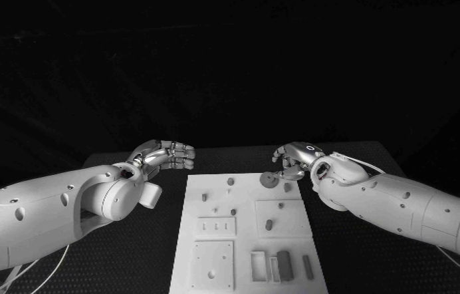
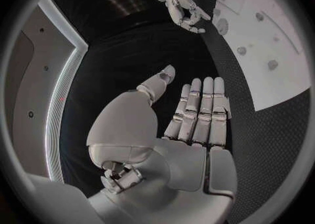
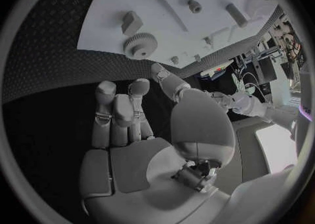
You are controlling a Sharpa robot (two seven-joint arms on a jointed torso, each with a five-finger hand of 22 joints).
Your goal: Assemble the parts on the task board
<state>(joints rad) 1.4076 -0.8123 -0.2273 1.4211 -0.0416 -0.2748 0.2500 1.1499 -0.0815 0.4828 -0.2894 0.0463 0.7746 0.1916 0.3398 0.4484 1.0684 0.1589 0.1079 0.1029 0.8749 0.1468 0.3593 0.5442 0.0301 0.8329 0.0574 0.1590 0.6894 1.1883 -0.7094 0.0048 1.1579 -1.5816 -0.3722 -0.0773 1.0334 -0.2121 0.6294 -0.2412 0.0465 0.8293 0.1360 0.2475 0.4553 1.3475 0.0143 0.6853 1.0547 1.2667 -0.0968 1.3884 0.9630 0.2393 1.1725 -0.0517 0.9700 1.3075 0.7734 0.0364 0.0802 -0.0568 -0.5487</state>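
Board (image 1: 244, 224): white plate at the middle of the black table (image 1: 355, 241), long side running away from the robot.
Gear (image 1: 270, 180): round toothed part lying flat on the board's far right corner, just beside the right hand; in the right wrist view the gear (image 3: 139, 44) lies just beyond that hand's fingertips, not touching them.
Pegs: several small round parts stand across the far half of the board, for example one (image 1: 230, 181) near the far edge and one (image 1: 268, 225) nearer the middle.
Bars: long dark parts (image 1: 284, 265) lie in the near right part of the board, beside rectangular recesses.
Right hand (image 1: 295, 156): hovers at the board's far right corner, beside the gear; fingers (image 3: 115, 111) loosely apart and slightly bent, holding nothing.
Left hand (image 1: 165, 155): off the board, beside its far left corner, over the table; fingers (image 2: 200, 111) straight and side by side, thumb apart, holding nothing.
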